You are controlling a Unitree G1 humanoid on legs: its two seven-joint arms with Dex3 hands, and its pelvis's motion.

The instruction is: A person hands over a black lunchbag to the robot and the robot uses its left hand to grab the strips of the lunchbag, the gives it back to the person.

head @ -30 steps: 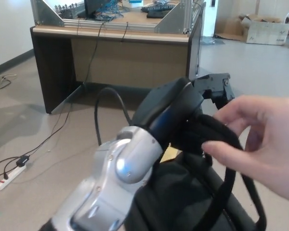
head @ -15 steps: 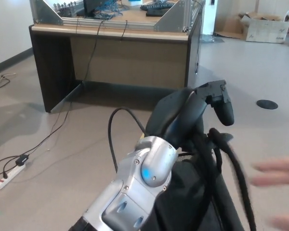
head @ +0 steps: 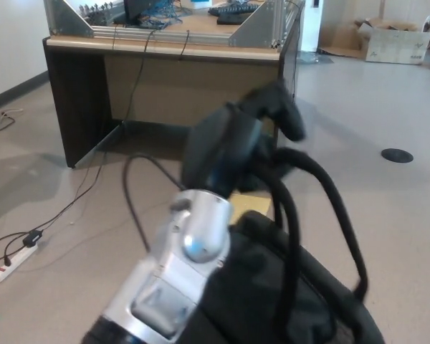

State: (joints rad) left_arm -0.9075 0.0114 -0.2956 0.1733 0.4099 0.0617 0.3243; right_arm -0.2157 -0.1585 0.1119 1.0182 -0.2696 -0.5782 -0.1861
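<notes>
A robot's left hand (head: pixel 236 136) is raised in the middle of the view, at the end of a silver forearm (head: pixel 183 265) that rises from the bottom edge. The dark fingers (head: pixel 276 107) curl over the two black straps (head: pixel 301 168) of a black lunchbag (head: pixel 272 294), hooking them near their top. The straps loop down from the hand to the bag, which hangs low at the bottom right, pressed against the forearm. The hand and straps are motion-blurred, so exactly how firmly the fingers close cannot be told. No person's hand is visible, and the robot's right hand is out of view.

Behind, a wooden table (head: pixel 172 79) stands on a grey floor (head: pixel 387 107), with cables and a power strip (head: pixel 11 261) at the left.

Risk, as a judgement: the straps seem to rest only over curled fingers, so a quick swing or any loosening could let them slide off and drop the bag to the floor. A thin black cable (head: pixel 132 193) arcs beside the wrist; it could snag a strap during the return.
</notes>
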